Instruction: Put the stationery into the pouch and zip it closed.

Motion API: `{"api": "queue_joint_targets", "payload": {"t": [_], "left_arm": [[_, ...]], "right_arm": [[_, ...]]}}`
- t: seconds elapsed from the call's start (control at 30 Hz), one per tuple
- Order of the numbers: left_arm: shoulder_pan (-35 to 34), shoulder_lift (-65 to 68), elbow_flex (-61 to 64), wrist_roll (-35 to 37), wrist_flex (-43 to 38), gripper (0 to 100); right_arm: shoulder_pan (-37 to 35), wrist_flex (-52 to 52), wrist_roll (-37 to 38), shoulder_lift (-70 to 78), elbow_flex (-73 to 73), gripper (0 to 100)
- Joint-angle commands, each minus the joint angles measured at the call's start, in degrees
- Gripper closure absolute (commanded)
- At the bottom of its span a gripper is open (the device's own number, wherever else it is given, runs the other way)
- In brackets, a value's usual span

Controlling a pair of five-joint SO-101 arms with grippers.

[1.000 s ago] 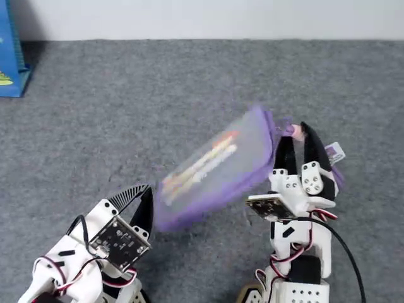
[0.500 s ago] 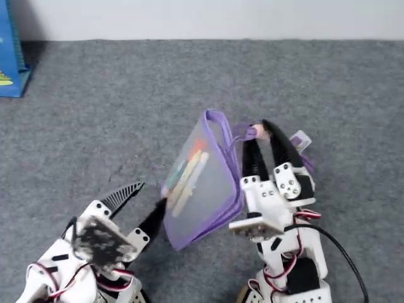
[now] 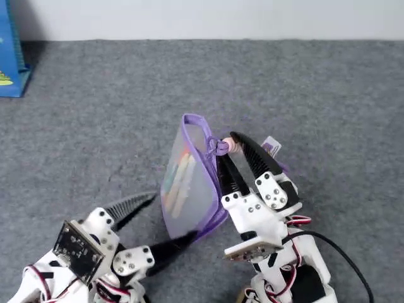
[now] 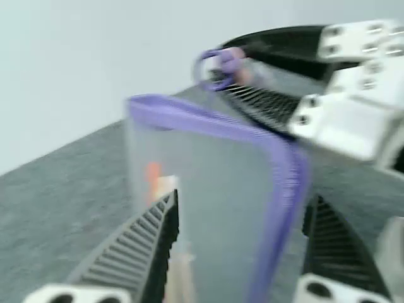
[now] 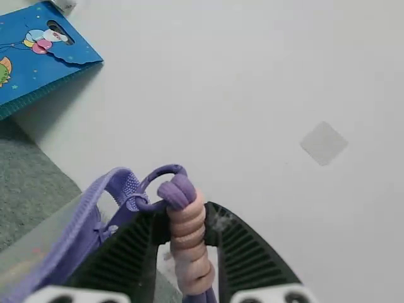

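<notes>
The pouch [image 3: 189, 183] is a soft, see-through plastic sleeve edged in woven purple zip tape. It stands up on its narrow side above the table, between the two arms. Through its cloudy wall I can see the stationery [image 3: 183, 173] as a bundle of thin sticks in orange, yellow and green. I cannot tell from here whether its low corner touches the surface.

The right gripper [image 3: 227, 145] has its black ribbed jaws pinched on the zip pull [image 5: 186, 240], a pink corded tab, ridged like a stack of rings and knotted to a purple loop [image 5: 165, 173] at the top corner of the pouch. A small white label [image 3: 271, 146] sticks out just beside that gripper.

The left gripper [image 3: 175, 216] is spread wide, one toothed black jaw on each side of the pouch's lower end. It grips nothing, and I cannot tell whether either jaw touches the plastic.

The table [image 3: 126, 95] is covered in a grey, felt-like carpet with a short nap. Behind it runs a plain white wall [image 3: 208, 19] with a pale square patch [image 5: 323, 143] stuck on it. A glossy blue card bag [image 3: 9, 57] printed with balloons leans at the far corner, well apart from the arms.
</notes>
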Motion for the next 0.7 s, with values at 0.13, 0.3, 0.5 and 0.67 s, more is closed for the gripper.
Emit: {"api": "queue_joint_targets", "payload": {"t": [0.13, 0.3, 0.5, 0.67], "left_arm": [[6.2, 0.4, -0.7, 3.9, -2.8, 69], [6.0, 0.2, 5.0, 3.9, -6.2, 70], [6.0, -0.1, 6.7, 4.1, -6.5, 70], [5.9, -0.1, 6.7, 6.5, -6.5, 70]], "right_arm": [[-3.6, 0.2, -0.7, -0.8, -3.8, 99.1], [-6.6, -0.2, -0.6, -0.8, -4.0, 99.1], [-10.0, 0.2, -0.7, -0.8, -3.8, 99.1], [-14.0, 0.2, -0.6, -0.8, -3.8, 99.1]]}}
